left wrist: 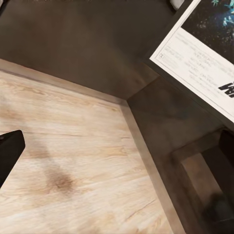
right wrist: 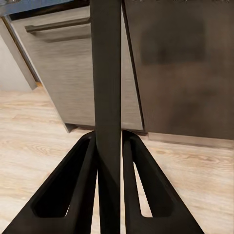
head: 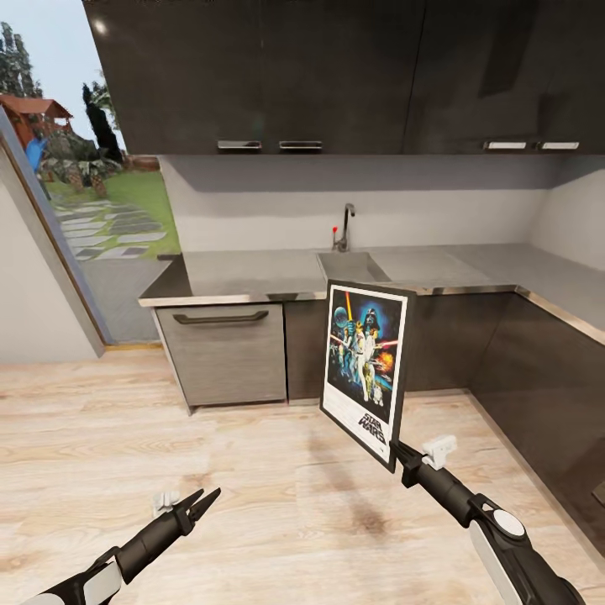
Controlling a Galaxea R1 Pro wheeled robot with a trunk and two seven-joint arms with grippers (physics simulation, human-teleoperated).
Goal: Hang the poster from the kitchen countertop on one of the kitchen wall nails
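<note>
One poster (head: pixel 366 370) is being held upright, long axis vertical, clamped at its lower corner by the right gripper (head: pixel 395 455), off the kitchen countertop (head: pixel 244 281); left gripper (head: pixel 202 500) is hanging open, empty.

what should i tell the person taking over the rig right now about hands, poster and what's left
Right hand: shut on the poster, gripping its lower corner edge-on; the right wrist view shows the frame clamped between both fingers.
Left hand: open, empty, low over the wood floor.
Poster: off the kitchen countertop, held roughly upright in the air in front of the sink and the lower cabinets.
Done: pickup.
Left: find a wall nail and hang the poster on it.
</note>
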